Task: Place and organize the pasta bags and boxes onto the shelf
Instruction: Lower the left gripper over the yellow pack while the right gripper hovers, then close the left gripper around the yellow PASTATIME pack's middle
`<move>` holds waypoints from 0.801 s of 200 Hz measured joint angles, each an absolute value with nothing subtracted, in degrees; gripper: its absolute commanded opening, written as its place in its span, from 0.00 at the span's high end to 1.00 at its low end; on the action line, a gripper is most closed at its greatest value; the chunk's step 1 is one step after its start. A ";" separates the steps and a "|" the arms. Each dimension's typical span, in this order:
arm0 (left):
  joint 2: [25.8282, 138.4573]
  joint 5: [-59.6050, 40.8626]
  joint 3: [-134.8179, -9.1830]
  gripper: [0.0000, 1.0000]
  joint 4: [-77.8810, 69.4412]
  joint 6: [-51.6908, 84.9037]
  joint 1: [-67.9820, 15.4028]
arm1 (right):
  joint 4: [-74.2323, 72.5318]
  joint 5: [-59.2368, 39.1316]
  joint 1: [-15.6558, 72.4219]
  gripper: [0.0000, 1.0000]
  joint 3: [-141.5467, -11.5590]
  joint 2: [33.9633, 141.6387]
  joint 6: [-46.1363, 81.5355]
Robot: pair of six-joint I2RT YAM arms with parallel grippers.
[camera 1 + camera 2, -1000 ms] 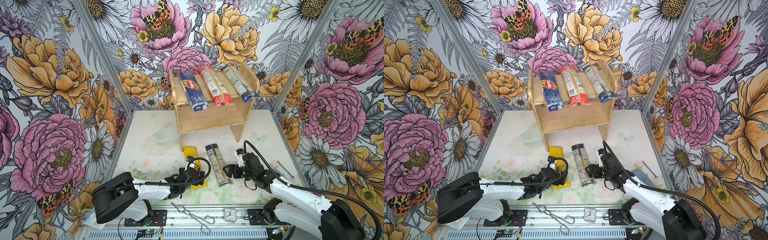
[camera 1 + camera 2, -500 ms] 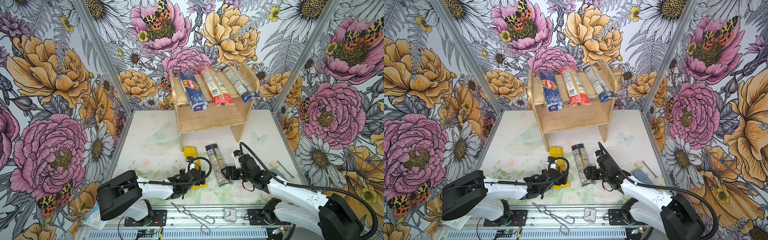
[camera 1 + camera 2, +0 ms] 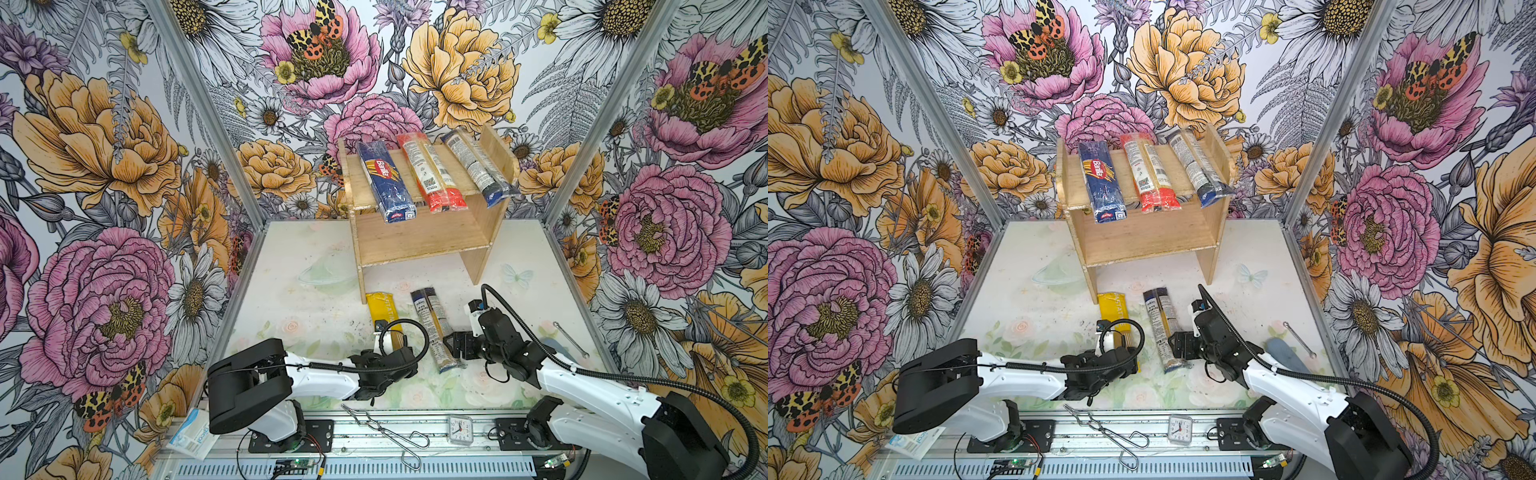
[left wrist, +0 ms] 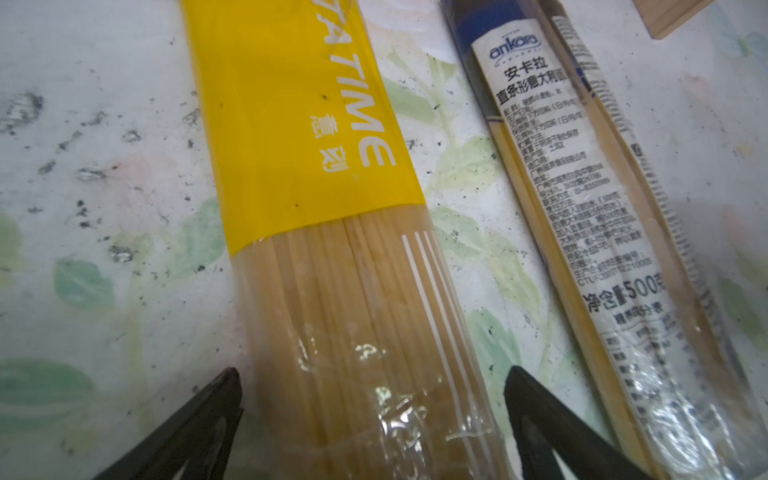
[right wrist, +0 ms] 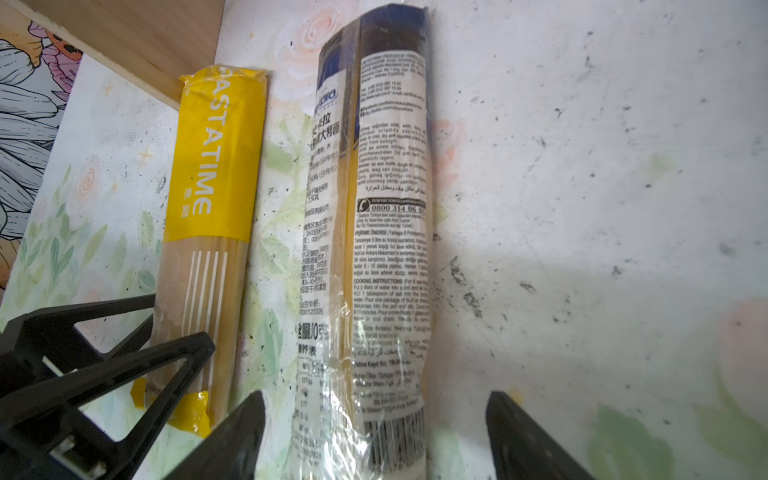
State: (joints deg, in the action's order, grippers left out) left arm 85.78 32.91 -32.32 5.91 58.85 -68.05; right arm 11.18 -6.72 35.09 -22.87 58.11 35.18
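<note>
Both top views: shelf is standing at the back of the table. Its upper board is carrying three packs side by side, front ends overhanging: dark blue Barilla pack, red-ended clear pack, clear pack with dark blue end. Its lower board is lying bare. In front of the shelf, flat on the table, yellow pack and dark-ended clear pack are lying near each other, roughly parallel, not touching. Left arm and right arm are reaching in low, one toward the near end of each pack. Left wrist view: left gripper is hovering with jaws wide apart, one finger on each side of the yellow pack's clear section, no squeeze showing. Right wrist view: right gripper is straddling the dark-ended clear pack, jaws apart, one finger close beside the wrap, the other standing well clear. Progress, as judged: three of five packs are sitting shelved; two are awaiting pickup, neither gripped yet; the bare lower board is offering room for them.
</note>
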 measured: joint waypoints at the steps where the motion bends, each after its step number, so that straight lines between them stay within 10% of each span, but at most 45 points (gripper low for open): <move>1: 85.84 32.97 -32.38 0.01 6.00 58.89 -68.05 | 11.18 -6.70 35.09 0.15 -22.85 58.08 35.18; 160: 93.58 38.59 -41.58 0.01 22.06 66.30 -70.17 | 10.96 -5.13 35.09 0.16 -23.49 61.87 36.05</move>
State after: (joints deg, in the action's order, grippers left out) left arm 93.58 38.59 -41.58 22.06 66.30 -70.17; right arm 10.96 -5.13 35.09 -23.49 61.87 36.05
